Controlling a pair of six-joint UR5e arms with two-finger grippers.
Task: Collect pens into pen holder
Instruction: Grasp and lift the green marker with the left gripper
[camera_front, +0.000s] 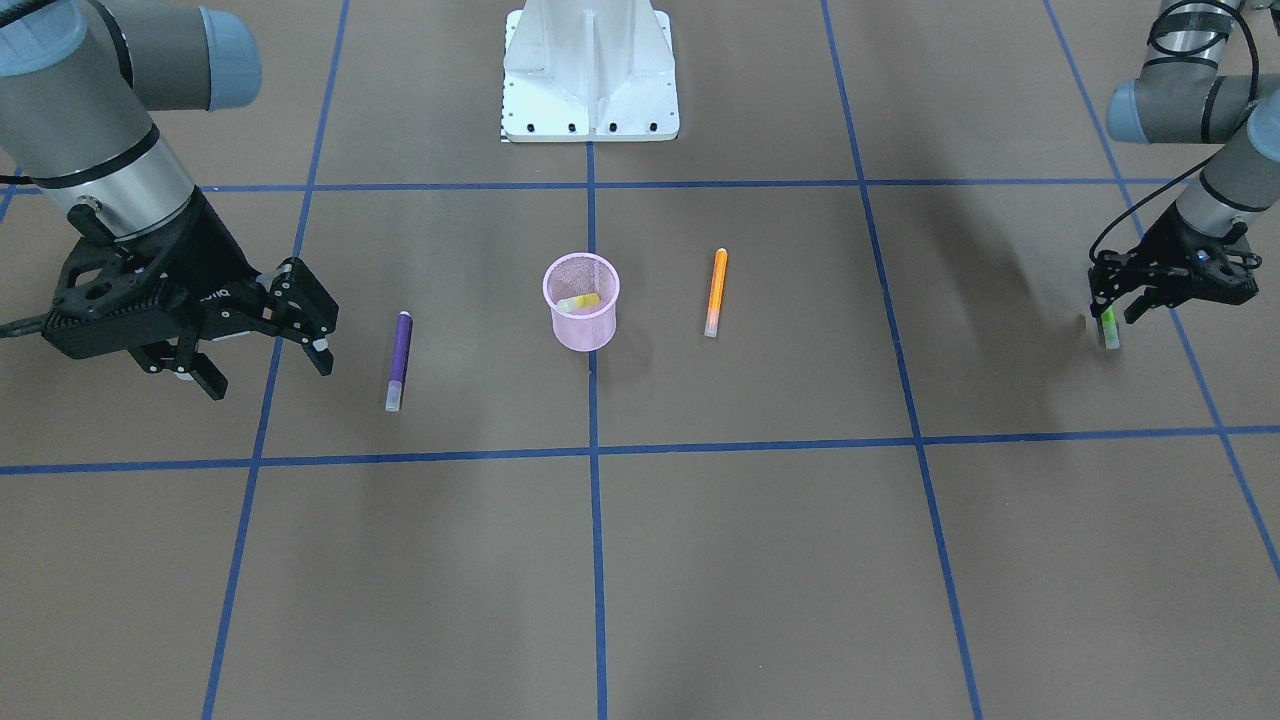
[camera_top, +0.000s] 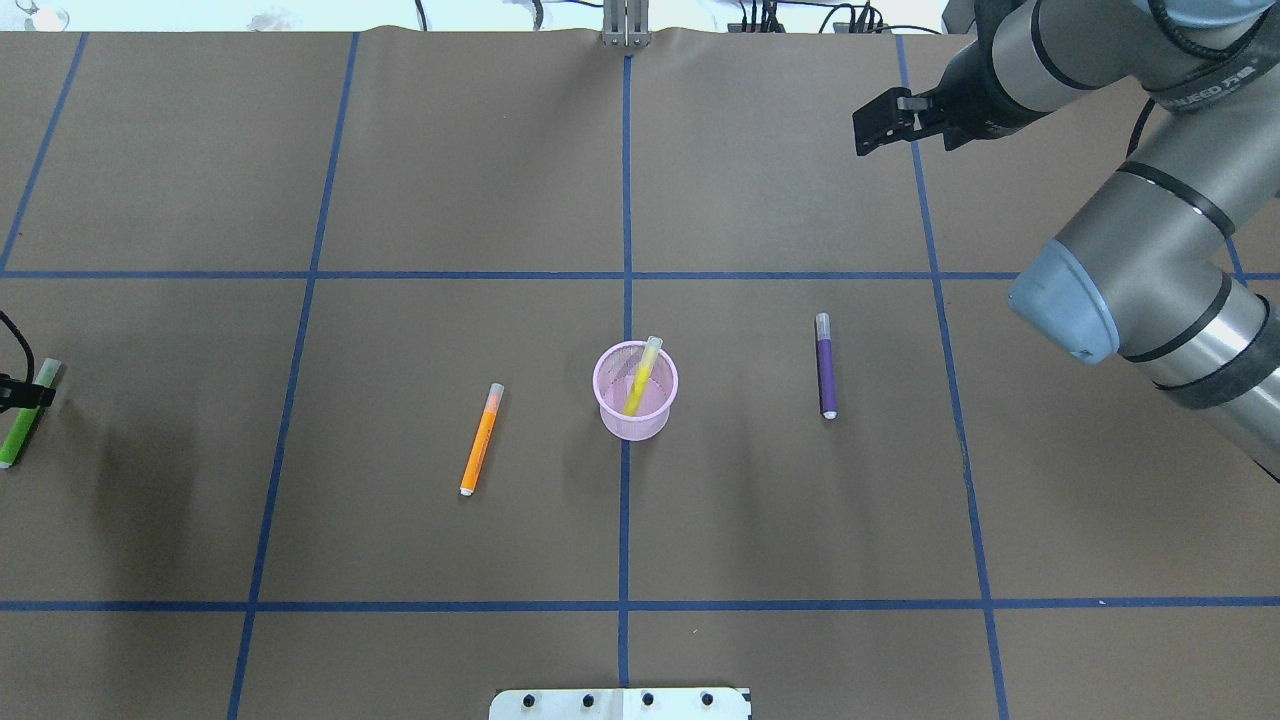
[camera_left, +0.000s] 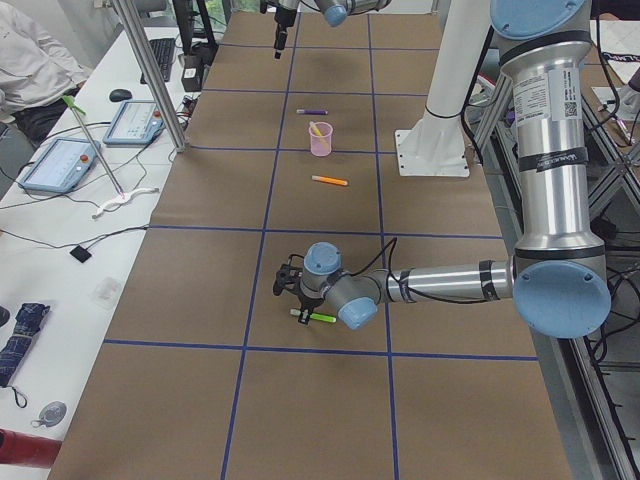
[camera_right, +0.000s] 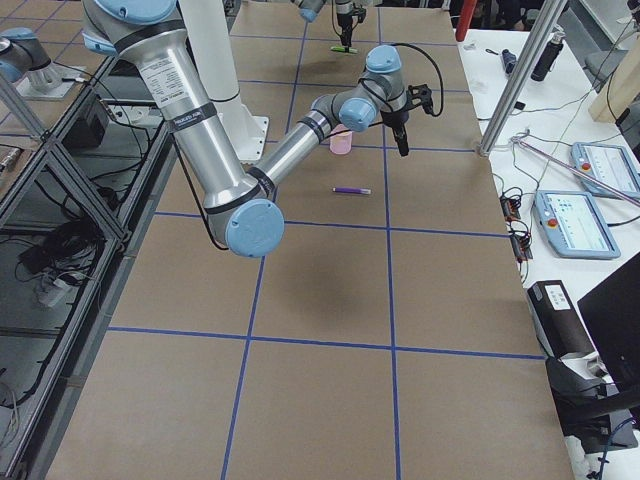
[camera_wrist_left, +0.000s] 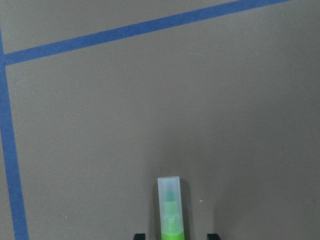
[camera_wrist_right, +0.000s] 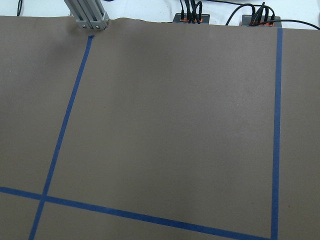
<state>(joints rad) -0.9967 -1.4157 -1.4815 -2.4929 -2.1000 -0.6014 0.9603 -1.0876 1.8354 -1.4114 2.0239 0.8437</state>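
Note:
The pink mesh pen holder (camera_front: 583, 325) (camera_top: 640, 425) stands mid-table with a yellowish pen (camera_front: 580, 301) (camera_top: 641, 375) leaning inside it. An orange pen (camera_front: 716, 291) (camera_top: 481, 440) and a purple pen (camera_front: 399, 360) (camera_top: 826, 365) lie flat on either side of it. A green pen (camera_front: 1108, 326) (camera_top: 20, 428) (camera_wrist_left: 171, 212) lies out on my left. My left gripper (camera_front: 1112, 312) (camera_wrist_left: 175, 236) is low over it and open, its fingertips either side of the pen with gaps. My right gripper (camera_front: 268, 372) (camera_top: 880, 125) is open and empty, raised beyond the purple pen.
The white robot base (camera_front: 590, 70) (camera_top: 620, 703) stands at the table's near edge behind the holder. Blue tape lines divide the brown table (camera_front: 760, 560) into squares. Desks with control tablets (camera_left: 60, 165) (camera_right: 575, 222) line the far side.

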